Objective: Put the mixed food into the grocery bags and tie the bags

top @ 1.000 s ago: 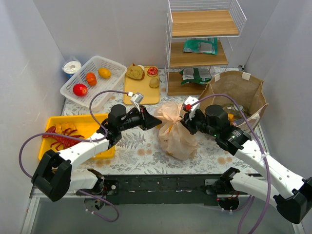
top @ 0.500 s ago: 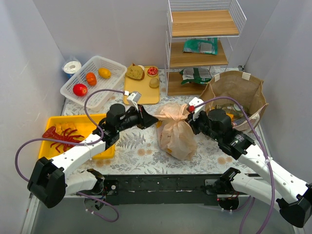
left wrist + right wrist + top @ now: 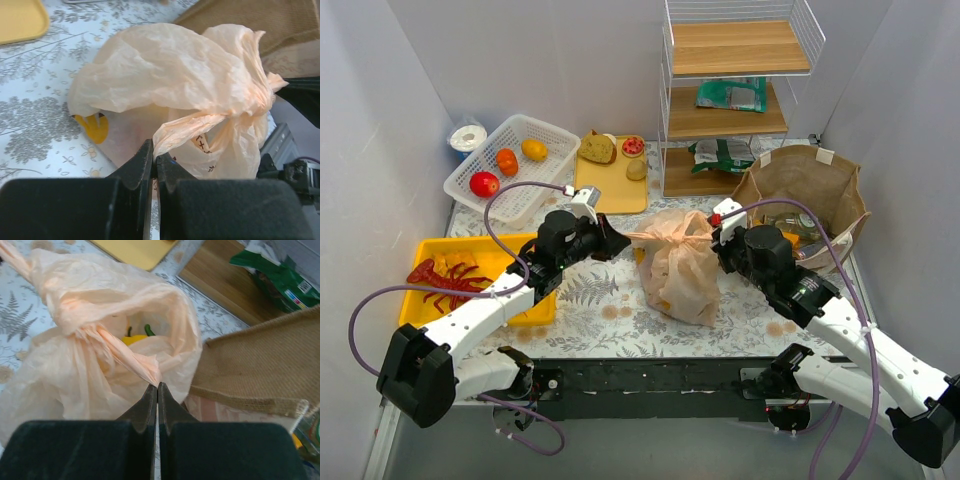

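Observation:
The peach-orange plastic bag (image 3: 680, 270) stands mid-table with its two loop handles crossed into a knot (image 3: 670, 232) at the top. My left gripper (image 3: 616, 240) is shut on the left handle (image 3: 185, 131) and my right gripper (image 3: 713, 240) is shut on the right handle (image 3: 131, 362); both handles are stretched taut sideways. A yellow pepper with a green stem (image 3: 136, 336) shows inside the bag. The brown bag (image 3: 810, 195) stands open at the right, with a can and other items inside. Bread pieces (image 3: 599, 149) lie on the yellow board; tomatoes and a lemon (image 3: 485, 183) lie in the white basket.
A wire shelf (image 3: 730, 100) with green foil packets stands behind the bags. A yellow tray (image 3: 510, 255) with a red lobster toy (image 3: 445, 280) is at the left. A white basket (image 3: 510, 165) and a yellow cutting board (image 3: 610, 185) are at the back left.
Both grippers have pulled apart, left going left and right going right, drawing the handles out straight and tightening the knot. The bag top has flattened and the bag leans slightly.

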Controlling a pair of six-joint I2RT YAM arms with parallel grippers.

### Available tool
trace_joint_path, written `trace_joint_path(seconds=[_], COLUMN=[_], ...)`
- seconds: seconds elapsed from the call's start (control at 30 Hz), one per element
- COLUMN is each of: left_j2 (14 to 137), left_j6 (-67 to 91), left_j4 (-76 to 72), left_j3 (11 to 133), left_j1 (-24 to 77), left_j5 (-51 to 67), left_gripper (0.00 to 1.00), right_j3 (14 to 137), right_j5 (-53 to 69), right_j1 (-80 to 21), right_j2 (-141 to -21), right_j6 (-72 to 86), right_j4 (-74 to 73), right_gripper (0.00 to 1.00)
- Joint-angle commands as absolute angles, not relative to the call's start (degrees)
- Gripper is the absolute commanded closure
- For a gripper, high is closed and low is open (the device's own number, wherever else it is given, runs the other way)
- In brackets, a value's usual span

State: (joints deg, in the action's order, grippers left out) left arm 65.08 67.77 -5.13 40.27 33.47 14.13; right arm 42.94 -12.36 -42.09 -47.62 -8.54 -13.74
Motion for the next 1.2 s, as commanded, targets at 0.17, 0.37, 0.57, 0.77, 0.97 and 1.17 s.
trace_joint_path(seconds=[0.17,0.37,0.57,0.77,0.97,1.17], left_j2=[62.84,61.88,60.65,56.61,54.14,57.04], left_j6=[65.48,65.57,66.27,68.02,67.68,61.27], left_j4=[-0.7,1.56,3.34,4.57,6.25,6.5], left_j3=[41.75,42.19,42.45,41.66,40.79,41.48], left_j1=[30.5,30.5,29.53,26.11,23.56,23.56], left_j5=[5.0,1.77,1.41,1.84,7.96,23.54], left_gripper=[1.0,1.0,1.0,1.0,1.0,1.0], right_j3=[42.36,41.4,40.87,41.13,39.81,44.64], right_j5=[-27.07,-35.58,-40.51,-42.1,-34.56,-2.6], right_j1=[-39.99,-39.99,-39.99,-39.29,-38.41,-38.5], right_j2=[-46.14,-47.2,-49.13,-53.08,-54.41,-52.3], right_j6=[-9.23,-7.56,-6.07,-4.13,-3.43,-9.92], right_j4=[-14.07,-11.87,-10.55,-11.16,-8.26,-10.53], right_gripper=[0.99,0.99,0.99,0.99,0.99,0.92])
